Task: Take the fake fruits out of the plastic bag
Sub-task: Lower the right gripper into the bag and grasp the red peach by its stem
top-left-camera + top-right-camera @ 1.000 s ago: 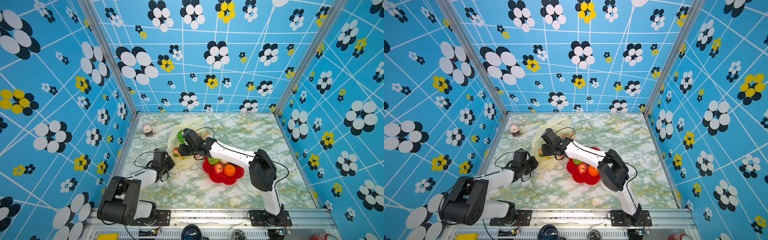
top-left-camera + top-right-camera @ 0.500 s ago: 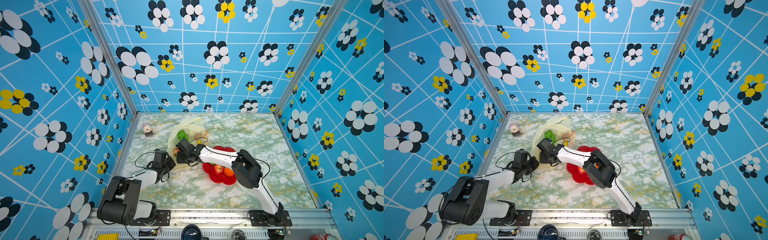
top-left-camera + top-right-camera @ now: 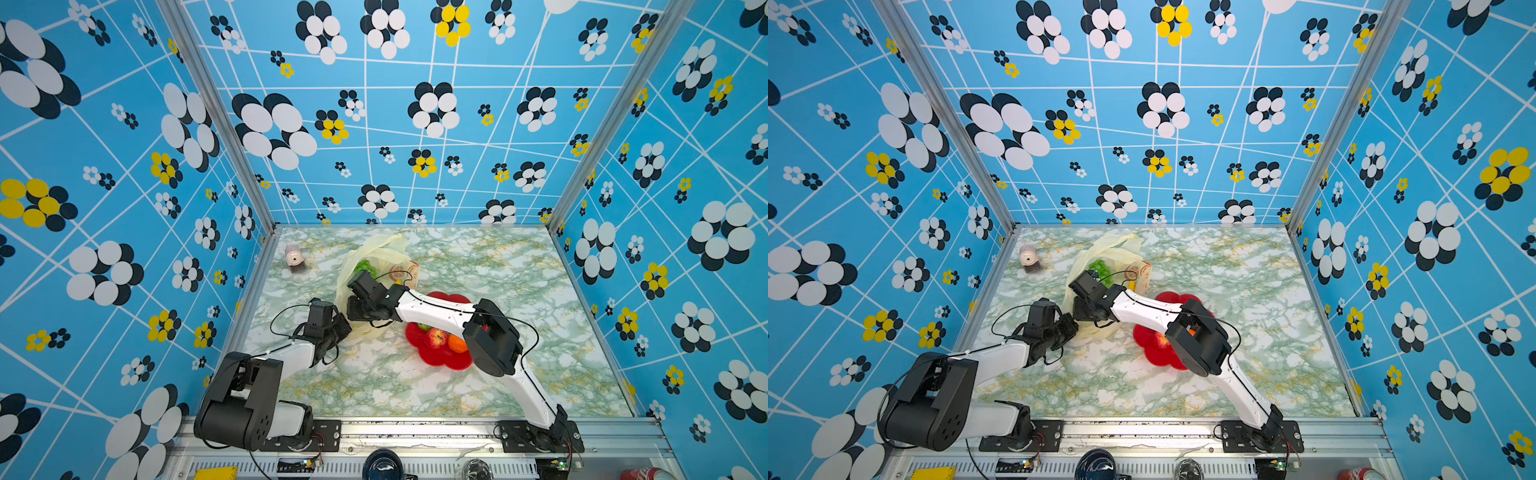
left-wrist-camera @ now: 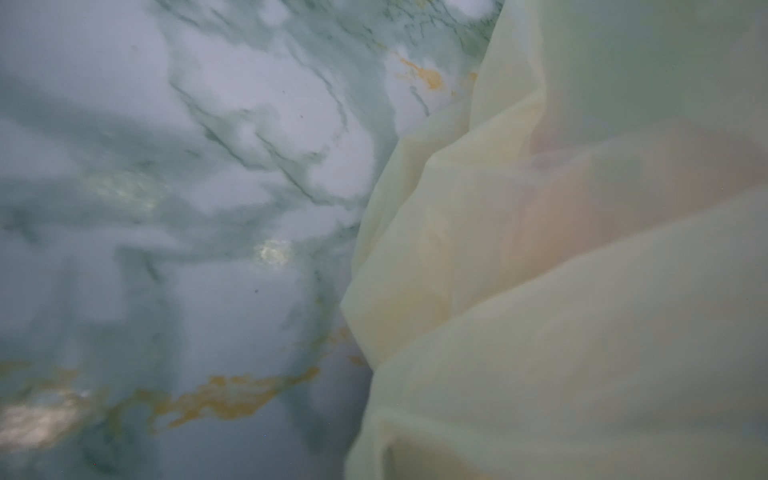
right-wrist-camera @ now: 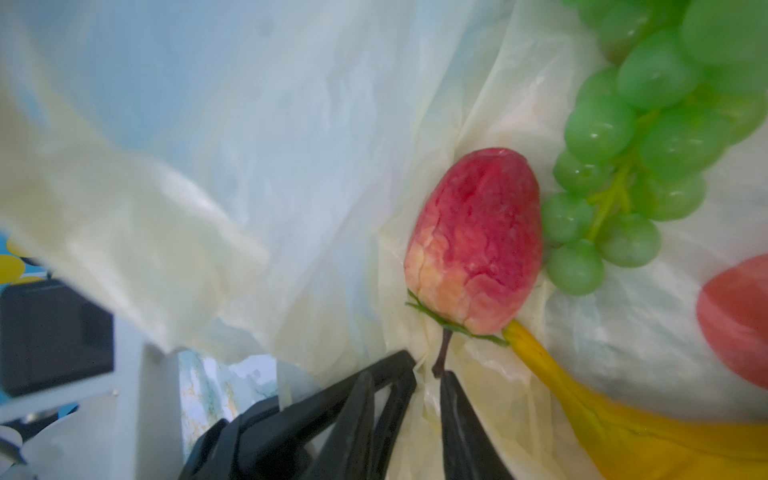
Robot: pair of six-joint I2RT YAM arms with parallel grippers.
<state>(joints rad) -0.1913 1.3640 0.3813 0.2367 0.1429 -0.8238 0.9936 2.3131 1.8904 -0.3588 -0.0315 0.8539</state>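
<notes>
The plastic bag [image 3: 376, 251] lies crumpled at the table's back middle, and green grapes [image 3: 365, 266] show in its mouth. Inside it, in the right wrist view, lie a red egg-shaped fruit [image 5: 478, 241] with a dark stem, the grapes [image 5: 648, 145], a banana [image 5: 602, 415] and another red fruit [image 5: 735, 324]. My right gripper [image 5: 428, 378] is inside the bag, open by a narrow gap, with bag film between its fingers and its tips at the stem. My left gripper [image 3: 343, 328] is shut on the bag's near edge; film [image 4: 540, 332] hides its fingers.
A red flower-shaped plate [image 3: 440, 361] sits right of the bag under my right arm, holding an apple [image 3: 435, 337], an orange [image 3: 456, 343] and a green piece. A small pinkish cylinder [image 3: 294, 258] stands at the back left. Patterned walls close in three sides.
My right gripper has come down and toward the near left into the bag, and its jaws have narrowed. The left arm has stayed put.
</notes>
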